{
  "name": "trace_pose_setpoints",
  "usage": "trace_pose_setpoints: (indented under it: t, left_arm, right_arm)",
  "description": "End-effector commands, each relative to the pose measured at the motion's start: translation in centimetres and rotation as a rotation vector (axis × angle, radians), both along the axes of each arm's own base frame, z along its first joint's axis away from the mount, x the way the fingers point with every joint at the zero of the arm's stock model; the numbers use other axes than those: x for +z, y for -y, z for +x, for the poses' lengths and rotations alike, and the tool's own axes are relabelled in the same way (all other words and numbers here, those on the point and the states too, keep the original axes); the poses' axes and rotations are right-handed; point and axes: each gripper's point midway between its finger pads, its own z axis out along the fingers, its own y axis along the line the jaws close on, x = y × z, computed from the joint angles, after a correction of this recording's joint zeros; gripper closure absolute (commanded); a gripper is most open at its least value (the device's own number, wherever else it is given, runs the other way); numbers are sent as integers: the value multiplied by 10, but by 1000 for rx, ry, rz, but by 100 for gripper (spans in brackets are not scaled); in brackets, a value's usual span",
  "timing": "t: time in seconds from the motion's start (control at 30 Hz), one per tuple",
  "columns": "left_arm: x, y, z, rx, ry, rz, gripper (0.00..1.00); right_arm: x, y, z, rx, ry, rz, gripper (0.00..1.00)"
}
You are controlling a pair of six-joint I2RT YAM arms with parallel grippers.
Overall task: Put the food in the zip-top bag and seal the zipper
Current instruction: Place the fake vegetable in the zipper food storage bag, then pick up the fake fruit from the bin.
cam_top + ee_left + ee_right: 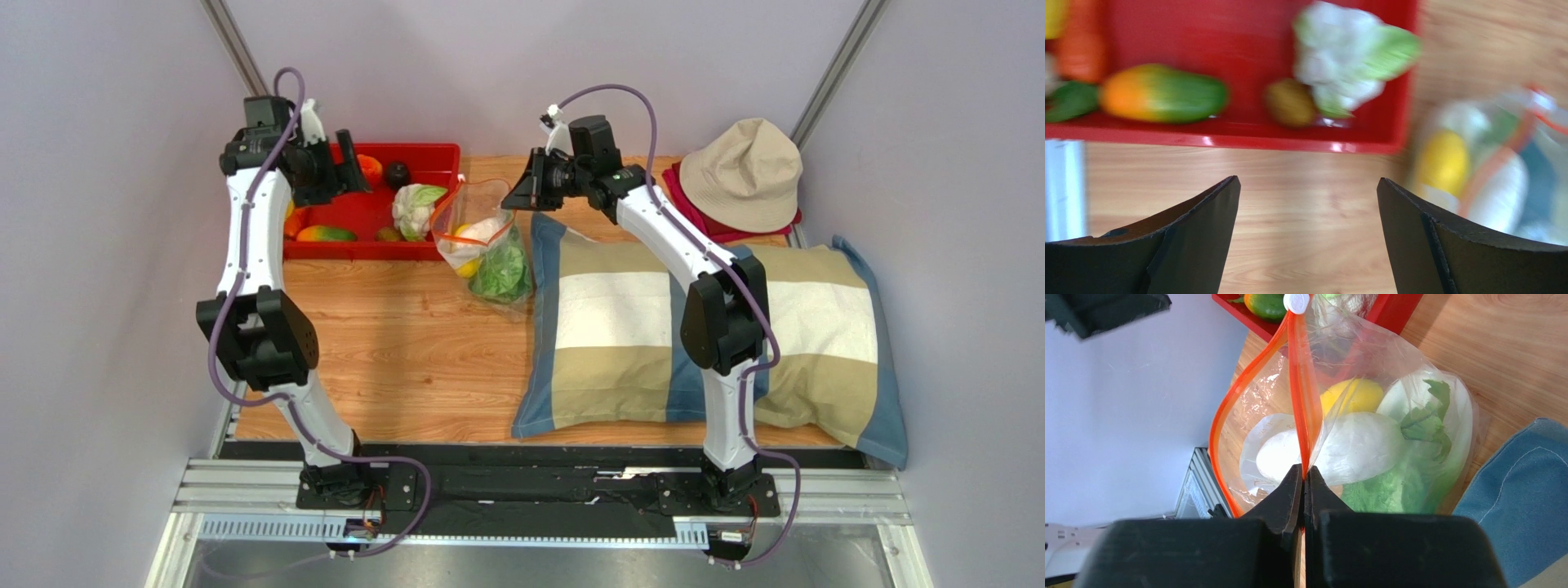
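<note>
The clear zip-top bag (486,249) stands on the wooden table, its mouth gaping. Through its plastic I see food: a yellow piece (1355,395), a white piece (1352,447) and leafy green lettuce (1389,490). My right gripper (1303,473) is shut on the orange zipper (1301,386) and holds the mouth up; the white slider tab (1296,301) sits at the far end. My left gripper (1309,180) hangs open and empty over the red tray. More food lies there: cauliflower (1346,55), an orange-green fruit (1161,93) and a brown piece (1290,103).
The red tray (429,153) sits at the back left, with a dark piece (396,174) in it. A checked pillow (687,331) covers the right half of the table, right beside the bag. A beige hat (742,172) lies at the back right.
</note>
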Motion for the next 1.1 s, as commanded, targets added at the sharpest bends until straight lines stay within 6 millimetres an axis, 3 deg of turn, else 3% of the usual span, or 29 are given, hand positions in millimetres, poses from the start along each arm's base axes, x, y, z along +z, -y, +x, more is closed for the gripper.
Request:
trace_pose_setpoints:
  t: [0.0,0.13,0.3,0.63,0.93,1.07]
  left_arm:
    - [-35,-78,10,253,-119,193,8]
    - [-62,-107,32,334,-144,224,8]
    - [-96,-122,57,386,-168,237,7]
    - [-160,-112,78,362,-245,163,7]
    - [-184,-108,114,284,-193,132,7]
    - [-187,-103,115,228,-190,128,23]
  right_arm:
    - [28,6,-9,34,99,7,98]
    - [28,6,-10,39,102,6,99]
    - [26,11,-10,35,113,-5,99]
    - [24,23,1,0,100,-13,99]
    - [22,27,1,6,97,-32,99]
    - [24,27,2,8,105,-36,99]
